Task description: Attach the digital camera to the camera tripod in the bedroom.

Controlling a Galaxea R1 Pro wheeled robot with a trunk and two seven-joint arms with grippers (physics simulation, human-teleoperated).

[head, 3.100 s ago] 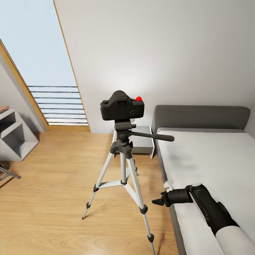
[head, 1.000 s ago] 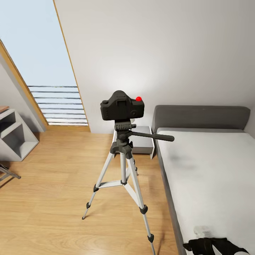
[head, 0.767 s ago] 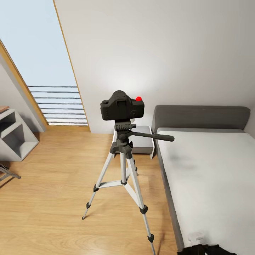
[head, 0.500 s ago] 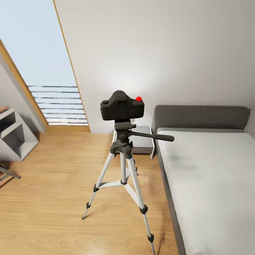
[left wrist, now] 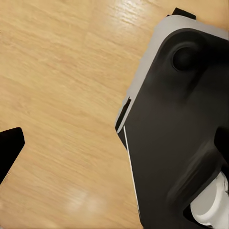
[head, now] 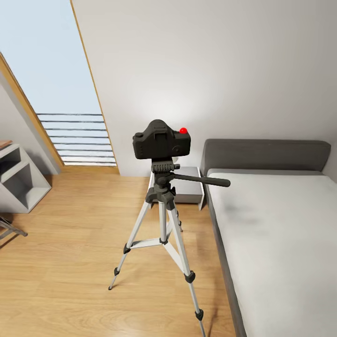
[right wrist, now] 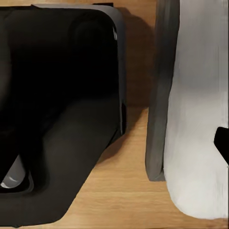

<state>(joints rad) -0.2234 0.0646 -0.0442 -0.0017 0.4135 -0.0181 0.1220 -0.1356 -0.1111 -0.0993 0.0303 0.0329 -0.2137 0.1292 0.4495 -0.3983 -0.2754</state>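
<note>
Black and humped, the digital camera [head: 162, 141] sits upright on the camera tripod [head: 163, 220] at frame centre, its long axis running left-right, the bed [head: 281, 234] at right. Whether either arm's fingers are spread or pressed together I cannot tell.

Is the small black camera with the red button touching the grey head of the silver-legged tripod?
Touching. In the head view, the small black camera sits directly on the grey head of the silver-legged tripod, with no gap between them.
</note>
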